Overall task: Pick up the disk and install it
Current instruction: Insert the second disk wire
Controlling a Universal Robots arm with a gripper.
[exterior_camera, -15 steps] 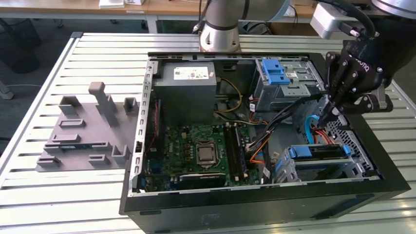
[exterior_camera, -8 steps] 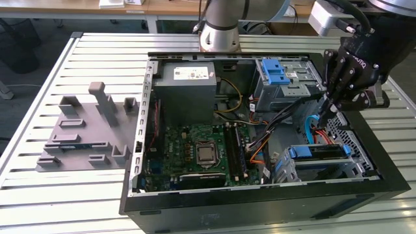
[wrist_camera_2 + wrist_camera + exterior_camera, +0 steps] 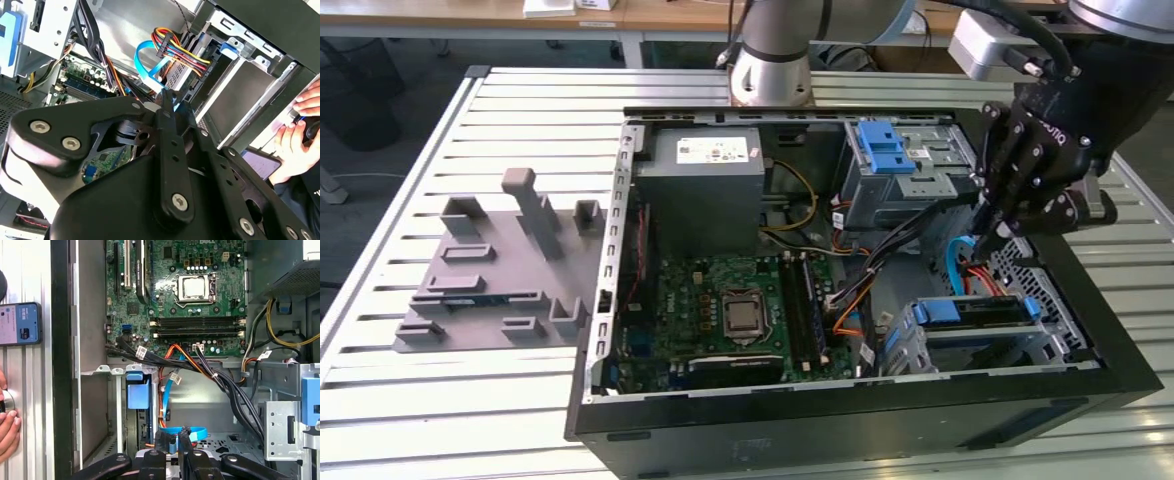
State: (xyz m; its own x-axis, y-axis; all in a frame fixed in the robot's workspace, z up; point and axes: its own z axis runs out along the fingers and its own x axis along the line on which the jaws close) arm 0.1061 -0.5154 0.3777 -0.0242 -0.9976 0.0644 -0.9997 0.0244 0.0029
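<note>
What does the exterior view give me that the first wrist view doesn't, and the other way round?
The exterior view adds the grey moulded fixture lying on the slatted table beside the computer case, and the arm's base behind the case. The first wrist view adds a phone lying outside the case wall, with a person's hand near it. Both share the motherboard, the blue flat cable and the gripper close by that cable.

Green motherboard (image 3: 727, 300), blue flat cable (image 3: 150, 62), black claw (image 3: 1014, 215)
</note>
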